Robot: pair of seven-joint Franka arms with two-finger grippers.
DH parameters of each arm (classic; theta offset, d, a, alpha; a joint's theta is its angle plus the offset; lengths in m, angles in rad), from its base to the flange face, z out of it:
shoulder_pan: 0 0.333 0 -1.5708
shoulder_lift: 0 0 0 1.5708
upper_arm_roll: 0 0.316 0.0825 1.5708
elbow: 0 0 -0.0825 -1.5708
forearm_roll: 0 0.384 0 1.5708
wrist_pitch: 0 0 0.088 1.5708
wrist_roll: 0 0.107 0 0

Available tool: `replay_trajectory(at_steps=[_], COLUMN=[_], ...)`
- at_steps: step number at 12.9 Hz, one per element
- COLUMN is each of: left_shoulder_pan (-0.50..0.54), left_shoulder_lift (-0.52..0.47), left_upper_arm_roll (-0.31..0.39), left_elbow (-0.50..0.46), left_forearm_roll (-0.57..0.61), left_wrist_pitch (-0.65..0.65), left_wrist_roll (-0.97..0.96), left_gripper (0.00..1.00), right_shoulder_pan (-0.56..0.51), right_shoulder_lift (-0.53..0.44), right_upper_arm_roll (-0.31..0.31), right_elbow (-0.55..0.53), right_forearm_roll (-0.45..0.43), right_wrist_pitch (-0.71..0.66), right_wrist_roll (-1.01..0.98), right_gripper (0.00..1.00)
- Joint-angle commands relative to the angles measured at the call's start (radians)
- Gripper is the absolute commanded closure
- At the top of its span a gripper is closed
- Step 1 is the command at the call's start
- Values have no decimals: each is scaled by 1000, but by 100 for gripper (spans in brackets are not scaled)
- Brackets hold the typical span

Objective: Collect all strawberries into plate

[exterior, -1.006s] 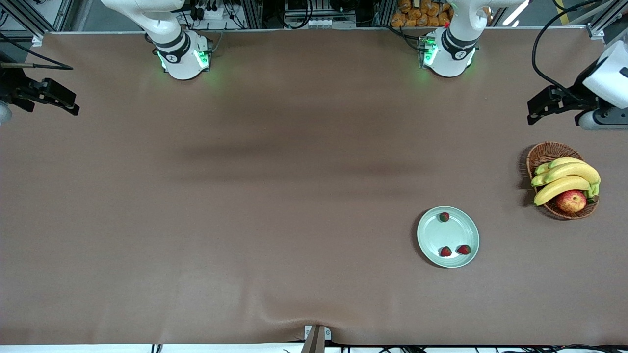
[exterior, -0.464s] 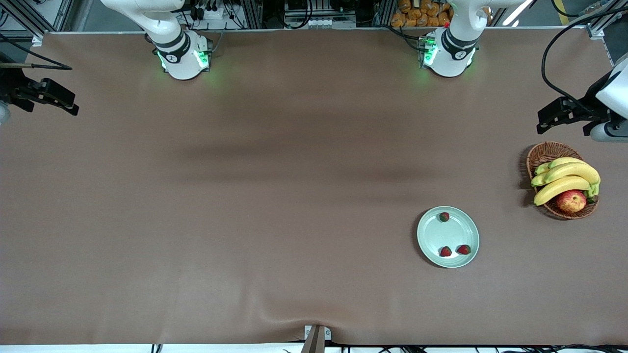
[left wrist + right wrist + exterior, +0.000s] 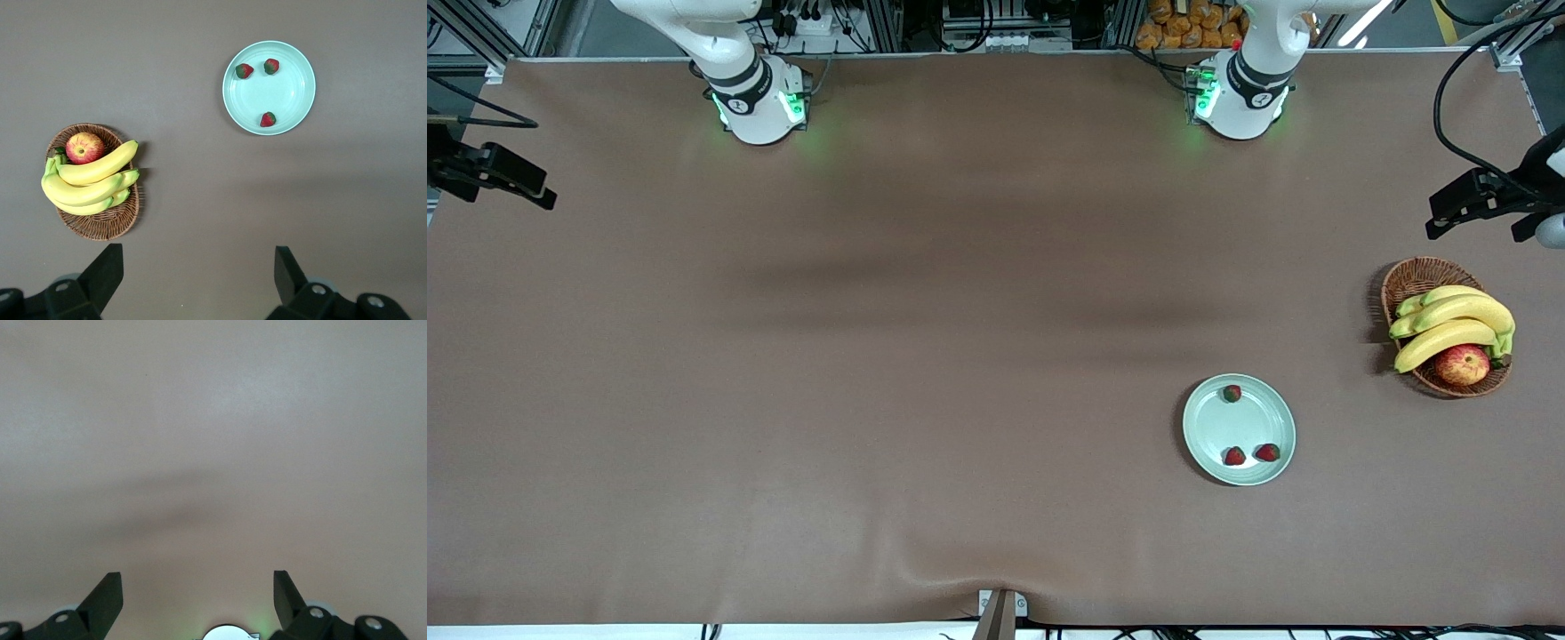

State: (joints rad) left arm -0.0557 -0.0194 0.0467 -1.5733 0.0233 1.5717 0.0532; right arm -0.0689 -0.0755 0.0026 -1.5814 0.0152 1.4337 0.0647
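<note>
The pale mint-green plate (image 3: 1209,427) lies on the brown table near the left arm's end, toward the front camera. Three small red strawberries lie in it: one (image 3: 1232,393) by the rim away from the camera, two (image 3: 1234,456) (image 3: 1268,452) by the nearer rim. The left wrist view shows the plate (image 3: 287,100) and the berries (image 3: 268,119) (image 3: 245,71) (image 3: 271,66) far below. My left gripper (image 3: 1436,218) (image 3: 198,270) is open and empty, high at the left arm's end of the table. My right gripper (image 3: 538,191) (image 3: 198,590) is open and empty at the right arm's end.
A brown wicker basket (image 3: 1409,280) (image 3: 100,227) holds bananas (image 3: 1449,324) and a red-yellow apple (image 3: 1463,364); it stands beside the plate toward the left arm's end. The two arm bases (image 3: 756,102) (image 3: 1240,98) stand at the table's back edge.
The left gripper has drawn outward toward its end of the table and the right gripper slightly toward its own end. The plate and the strawberries have not moved.
</note>
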Motion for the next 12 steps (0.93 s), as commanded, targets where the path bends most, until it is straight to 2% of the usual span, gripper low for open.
replay_trajectory(at_steps=[1, 12], left_shoulder_pan=[-6, -6], left_shoulder_lift=[-10, -4], left_upper_arm_roll=[2, 1], left_elbow=[-5, -4], left_forearm_roll=[-19, -28], left_wrist_pitch=[-7, -7], left_wrist_roll=[13, -3], left_gripper=[0, 0], right_shoulder_pan=[-9, 12], right_shoulder_lift=[5, 16], right_upper_arm_roll=[13, 16], right_elbow=[18, 20], right_forearm_roll=[20, 11], right_wrist_pitch=[-18, -21], right_wrist_roll=[0, -2], right_gripper=[0, 0])
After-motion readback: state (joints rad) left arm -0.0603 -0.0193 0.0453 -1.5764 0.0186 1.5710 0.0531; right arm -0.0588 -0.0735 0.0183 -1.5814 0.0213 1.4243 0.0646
